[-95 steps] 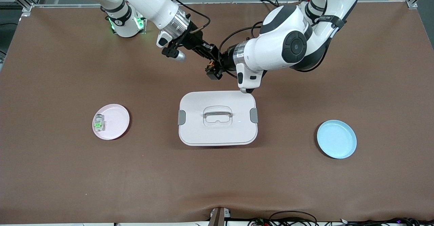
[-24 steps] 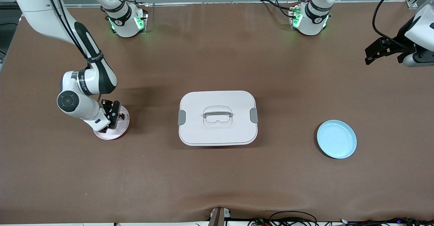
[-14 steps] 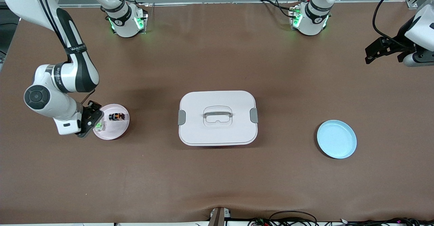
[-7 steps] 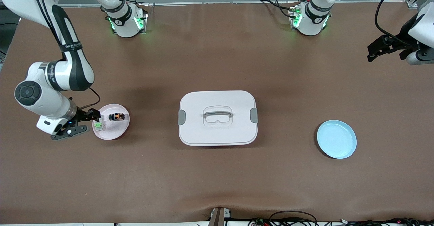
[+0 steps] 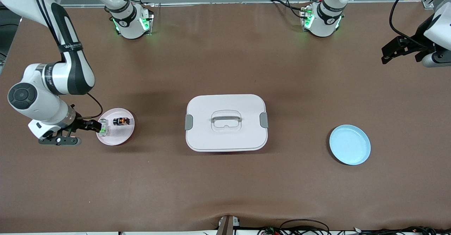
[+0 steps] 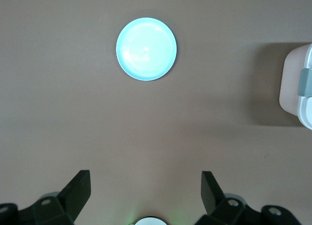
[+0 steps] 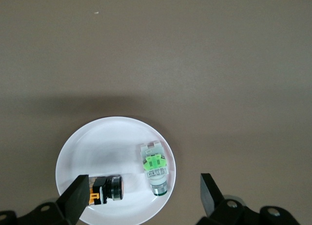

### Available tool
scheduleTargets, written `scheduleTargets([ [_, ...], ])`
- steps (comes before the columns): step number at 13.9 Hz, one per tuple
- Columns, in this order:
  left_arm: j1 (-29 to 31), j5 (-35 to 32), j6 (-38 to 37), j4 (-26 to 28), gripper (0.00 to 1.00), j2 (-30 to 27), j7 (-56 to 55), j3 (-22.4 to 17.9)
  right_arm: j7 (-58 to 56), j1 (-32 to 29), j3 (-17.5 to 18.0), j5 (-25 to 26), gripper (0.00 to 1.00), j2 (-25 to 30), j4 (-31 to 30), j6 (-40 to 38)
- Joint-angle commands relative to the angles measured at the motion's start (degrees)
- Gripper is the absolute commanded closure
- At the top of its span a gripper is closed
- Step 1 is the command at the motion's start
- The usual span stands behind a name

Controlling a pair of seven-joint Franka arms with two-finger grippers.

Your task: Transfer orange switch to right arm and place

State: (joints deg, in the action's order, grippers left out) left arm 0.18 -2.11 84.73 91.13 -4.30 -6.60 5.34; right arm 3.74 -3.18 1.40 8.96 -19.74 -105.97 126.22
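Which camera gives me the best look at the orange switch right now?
The right wrist view: the orange switch lies on the pink plate beside the green switch, seen close from above. The front view shows it only as a tiny dark block. The left wrist view misses it.

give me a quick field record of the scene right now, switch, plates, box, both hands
orange switch: small black component with orange middle, lying on the pink round plate
green switch: clear part with green middle, same plate, toward the right arm's end
white lidded box, mid-table, closed
light blue round plate, toward the left arm's end
right hand, open, over the pink plate's edge
left hand, open, waiting at its end of the table
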Motion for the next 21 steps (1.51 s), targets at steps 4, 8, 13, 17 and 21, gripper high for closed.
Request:
scheduleTargets([
  [4,0.3,0.9,-1.1,-0.4,0.0,-0.9,0.8,0.4,0.6,0.8,1.1,-1.9,0.0,1.6,18.1,-26.8],
  [8,0.3,0.9,-1.2,-0.4,0.0,-1.6,0.8,0.4,0.3,0.1,0.7,-5.5,0.0,10.2,18.0,-32.1],
  [13,0.4,0.9,-2.3,-0.4,0.0,-2.5,0.9,-0.1,-0.3,-0.2,0.4,-6.8,0.0,24.1,8.7,-32.4],
  [17,0.3,0.9,-2.6,-0.5,0.0,-2.4,0.9,-0.2,-4.6,-2.9,0.4,-9.7,0.0,26.3,6.6,-32.1],
  [21,0.4,1.0,-2.5,-2.0,0.0,-1.4,1.0,-0.2,-4.6,-3.0,0.4,-9.7,0.0,26.7,7.8,-34.2],
])
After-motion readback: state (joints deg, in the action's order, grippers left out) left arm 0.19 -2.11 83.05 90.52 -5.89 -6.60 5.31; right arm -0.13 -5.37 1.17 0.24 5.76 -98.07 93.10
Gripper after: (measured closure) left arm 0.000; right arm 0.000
